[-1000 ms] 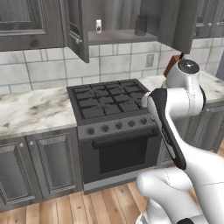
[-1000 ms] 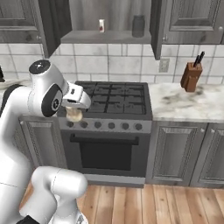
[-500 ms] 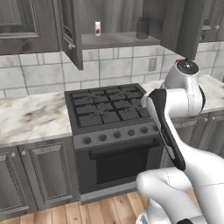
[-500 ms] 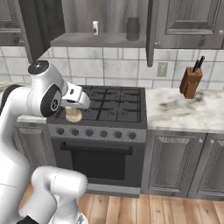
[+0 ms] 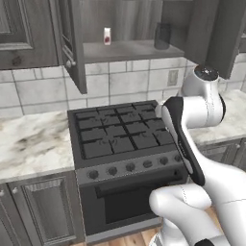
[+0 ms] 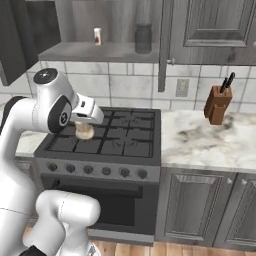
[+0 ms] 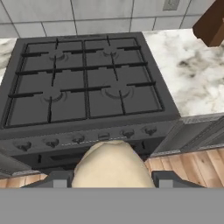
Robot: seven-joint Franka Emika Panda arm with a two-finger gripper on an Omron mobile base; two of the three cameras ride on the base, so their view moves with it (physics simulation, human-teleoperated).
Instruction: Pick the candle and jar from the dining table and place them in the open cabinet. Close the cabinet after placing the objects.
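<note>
Since a second ago the whole scene has slid in both base views: the base has driven, and the stove [image 5: 122, 137] and open cabinet [image 6: 102, 50] now stand nearer. No writing is readable; the small white carton [image 5: 107, 35] bears only a red mark. The gripper [image 7: 111, 177] is clamped on the beige candle [image 7: 111, 168], held between its fingers above the stove's front edge. The jar [image 6: 143, 38] stands on the cabinet shelf.
</note>
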